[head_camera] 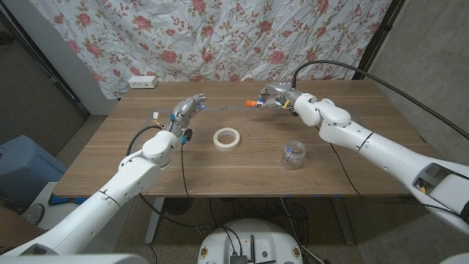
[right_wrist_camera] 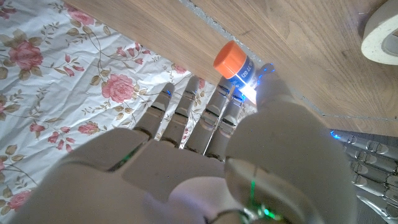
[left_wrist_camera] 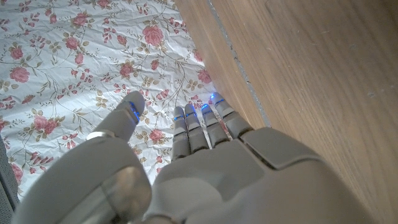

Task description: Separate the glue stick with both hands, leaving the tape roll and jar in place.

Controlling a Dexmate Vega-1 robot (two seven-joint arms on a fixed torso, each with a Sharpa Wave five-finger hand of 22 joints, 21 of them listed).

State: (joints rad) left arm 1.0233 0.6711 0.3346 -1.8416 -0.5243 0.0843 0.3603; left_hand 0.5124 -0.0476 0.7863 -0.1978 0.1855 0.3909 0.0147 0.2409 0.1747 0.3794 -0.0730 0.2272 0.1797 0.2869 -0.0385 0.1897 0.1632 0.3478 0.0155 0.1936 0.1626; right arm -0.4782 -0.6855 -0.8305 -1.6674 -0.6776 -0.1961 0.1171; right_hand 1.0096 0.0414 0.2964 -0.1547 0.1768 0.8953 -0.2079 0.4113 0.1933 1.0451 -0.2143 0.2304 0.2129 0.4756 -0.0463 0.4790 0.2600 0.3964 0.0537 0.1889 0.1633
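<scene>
The glue stick (head_camera: 253,104) has an orange cap and is held level above the table's far middle, its cap toward my left side. My right hand (head_camera: 277,95) pinches its body between thumb and fingers; in the right wrist view the orange cap and blue label of the glue stick (right_wrist_camera: 233,63) stick out past the right hand (right_wrist_camera: 205,155). My left hand (head_camera: 187,111) hovers at the far left, fingers spread and holding nothing, well apart from the stick. The left hand (left_wrist_camera: 199,162) reaches toward the table's far edge. The white tape roll (head_camera: 228,137) lies mid-table. The clear jar (head_camera: 294,154) stands to its right.
A floral cloth (head_camera: 242,37) hangs behind the table's far edge. A white power strip (head_camera: 143,81) lies at the far left corner. A black cable (head_camera: 381,77) arcs over the right side. The tape roll (right_wrist_camera: 382,31) shows beside the stick in the right wrist view.
</scene>
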